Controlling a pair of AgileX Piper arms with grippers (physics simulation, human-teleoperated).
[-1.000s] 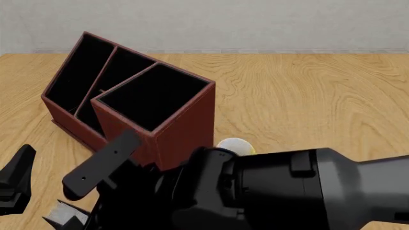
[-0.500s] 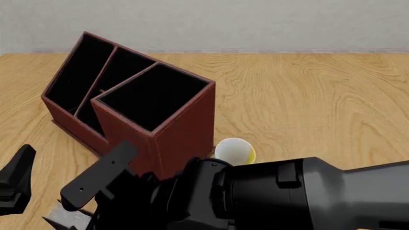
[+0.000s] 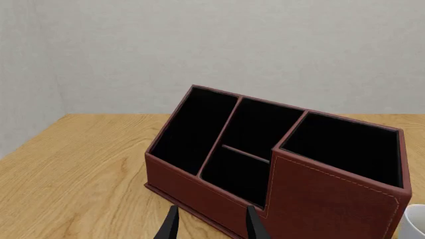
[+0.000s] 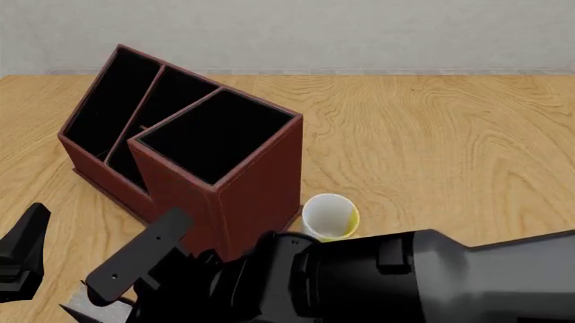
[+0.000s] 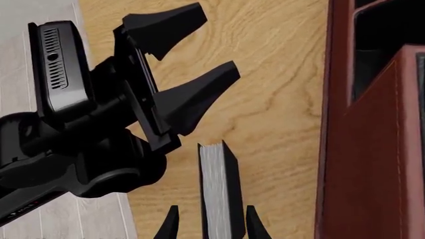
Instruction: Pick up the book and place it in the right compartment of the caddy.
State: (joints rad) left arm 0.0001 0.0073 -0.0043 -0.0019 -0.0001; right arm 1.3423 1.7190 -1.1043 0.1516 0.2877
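Observation:
The book shows edge-on in the right wrist view, with black covers and greyish-white page edges, on the table beside the caddy's wall. My right gripper is open and straddles the book, with a small gap on each side. In the front view only a corner of the book shows under the right arm. The reddish-brown caddy stands at the left. Its wide right compartment holds nothing. My left gripper is open and empty, just beyond the book.
A white mug with yellow on its outside stands by the caddy's near right corner. The left gripper sits at the table's lower left. The left wrist view shows the caddy and its right compartment.
My right arm has sunk lower and nearer to the camera, bringing its finger down towards the book. The mug shows more fully. The left gripper has not moved.

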